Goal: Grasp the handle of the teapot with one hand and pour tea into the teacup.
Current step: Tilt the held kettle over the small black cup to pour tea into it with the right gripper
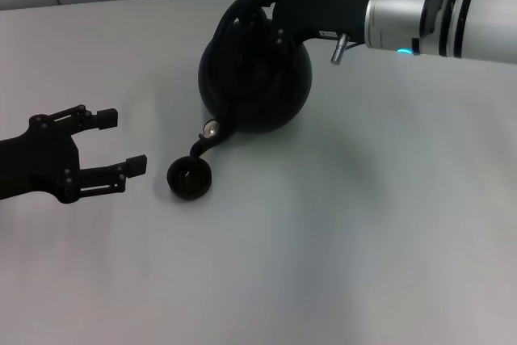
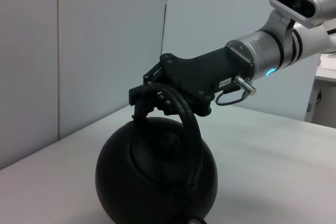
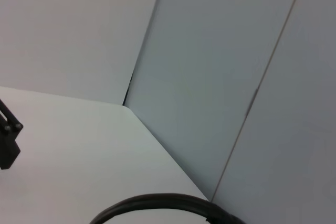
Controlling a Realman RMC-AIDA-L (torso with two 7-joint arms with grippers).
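Observation:
My right gripper (image 1: 265, 2) is shut on the arched black handle (image 1: 240, 12) of the round matte-black teapot (image 1: 254, 78). It holds the teapot tilted, with the short spout (image 1: 207, 138) pointing down just over the rim of the tiny black teacup (image 1: 189, 178). The left wrist view shows the same grasp: the right gripper (image 2: 152, 95) around the handle (image 2: 190, 129) above the teapot body (image 2: 157, 177). A piece of the handle (image 3: 157, 203) shows in the right wrist view. My left gripper (image 1: 123, 141) is open and empty, left of the teacup.
The white table (image 1: 363, 240) carries the teacup. Pale wall panels (image 2: 105, 40) stand behind the table. The right arm's silver forearm (image 1: 436, 10) reaches in from the far right.

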